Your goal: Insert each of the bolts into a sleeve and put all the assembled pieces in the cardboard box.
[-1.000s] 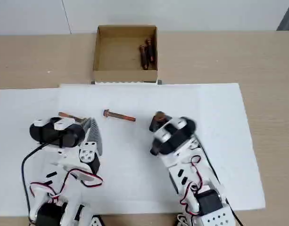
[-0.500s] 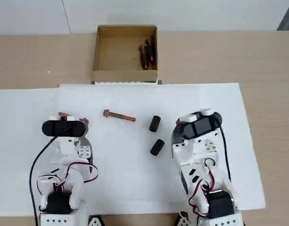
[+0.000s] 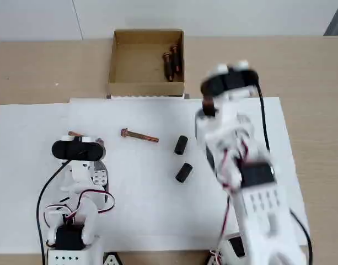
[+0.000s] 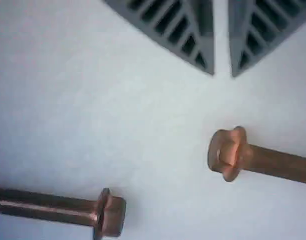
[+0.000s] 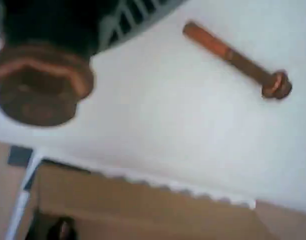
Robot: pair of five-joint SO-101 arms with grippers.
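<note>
My right gripper (image 3: pixel 208 109) hangs raised over the paper's far edge, just right of the cardboard box (image 3: pixel 118 61), and is shut on a copper bolt seated in a black sleeve (image 5: pixel 40 87). Two assembled pieces (image 3: pixel 171 62) lie in the box's right side. One loose bolt (image 3: pixel 139 135) lies mid-paper, with two black sleeves (image 3: pixel 181 144) (image 3: pixel 183 172) to its right. My left gripper (image 4: pixel 220 55) hovers low over the paper, its tips almost together and holding nothing. In front of it lie a bolt head (image 4: pixel 228 154) and a second bolt (image 4: pixel 105 218).
White paper (image 3: pixel 157 204) covers the wooden table (image 3: pixel 312 72) in front of the box. The left arm's body (image 3: pixel 78 150) stands over the near-left paper, on the near side of the second bolt (image 3: pixel 75 134). The box's near wall (image 5: pixel 143 200) shows beyond the paper's edge.
My right arm has risen from beside the sleeves and swung away toward the box with the sleeved bolt. The left arm straightened a second ago and has since held still.
</note>
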